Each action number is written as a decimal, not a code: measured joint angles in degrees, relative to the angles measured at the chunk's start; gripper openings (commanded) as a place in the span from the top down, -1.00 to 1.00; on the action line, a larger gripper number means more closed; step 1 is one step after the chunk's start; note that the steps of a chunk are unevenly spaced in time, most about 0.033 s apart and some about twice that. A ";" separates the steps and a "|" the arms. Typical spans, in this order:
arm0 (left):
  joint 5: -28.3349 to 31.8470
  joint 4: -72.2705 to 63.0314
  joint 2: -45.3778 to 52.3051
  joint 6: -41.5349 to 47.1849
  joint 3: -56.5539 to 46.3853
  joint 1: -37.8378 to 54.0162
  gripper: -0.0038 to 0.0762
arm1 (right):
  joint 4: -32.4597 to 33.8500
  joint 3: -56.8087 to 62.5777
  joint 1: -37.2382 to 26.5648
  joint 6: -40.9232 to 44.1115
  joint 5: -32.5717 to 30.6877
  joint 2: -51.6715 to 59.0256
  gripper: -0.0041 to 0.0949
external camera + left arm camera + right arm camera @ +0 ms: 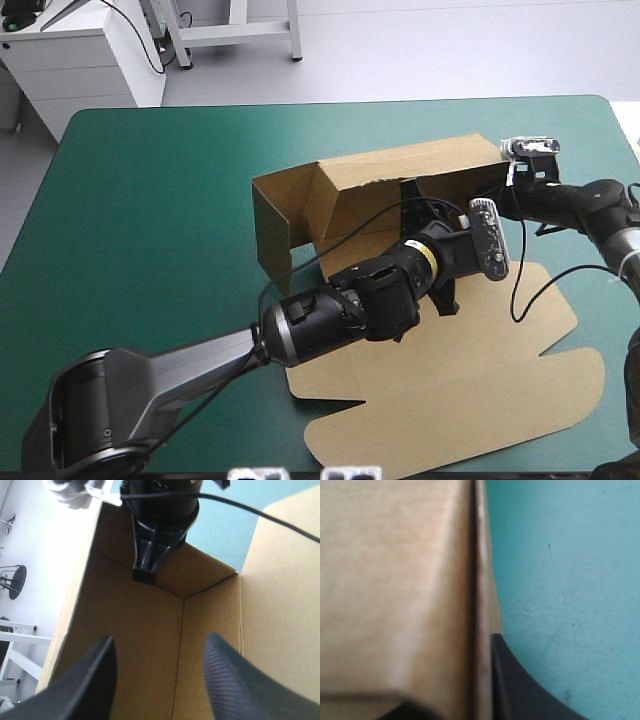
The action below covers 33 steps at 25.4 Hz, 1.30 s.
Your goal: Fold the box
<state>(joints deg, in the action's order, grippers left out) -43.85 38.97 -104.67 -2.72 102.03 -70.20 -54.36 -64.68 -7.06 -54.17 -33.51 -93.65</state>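
The brown box (350,185) stands at the table's middle with its back and left walls raised. Its lid (480,390) lies flat toward the near edge. My left gripper (452,222) reaches inside the box toward its right end. In the left wrist view it (160,680) is open, with nothing between the black fingers, and faces an inner corner (184,598). My right gripper (503,178) is at the box's right end wall. The right wrist view shows it (480,700) shut on that wall's edge (479,580). One of its fingers (149,555) hangs down inside the wall.
The teal-green cover (150,220) lies bare to the left of the box and behind it. The flat lid's flaps (340,445) reach nearly to the table's near edge. A white cabinet (80,60) stands beyond the far left corner.
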 measured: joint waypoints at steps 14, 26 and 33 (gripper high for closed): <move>-0.51 3.74 12.96 9.66 0.00 19.11 0.92 | 6.74 1.22 1.13 10.71 -8.89 5.13 0.92; -5.25 -21.75 20.74 2.72 0.00 50.80 0.92 | 27.53 -10.26 9.35 35.25 -17.34 5.85 0.92; -10.57 -37.36 20.62 -1.94 0.00 65.72 0.92 | 35.58 -19.86 14.19 45.67 -26.19 -0.79 0.92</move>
<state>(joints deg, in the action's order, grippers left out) -54.42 1.61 -84.05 -4.66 102.03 -4.48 -18.78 -84.53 7.13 -8.50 -59.70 -94.44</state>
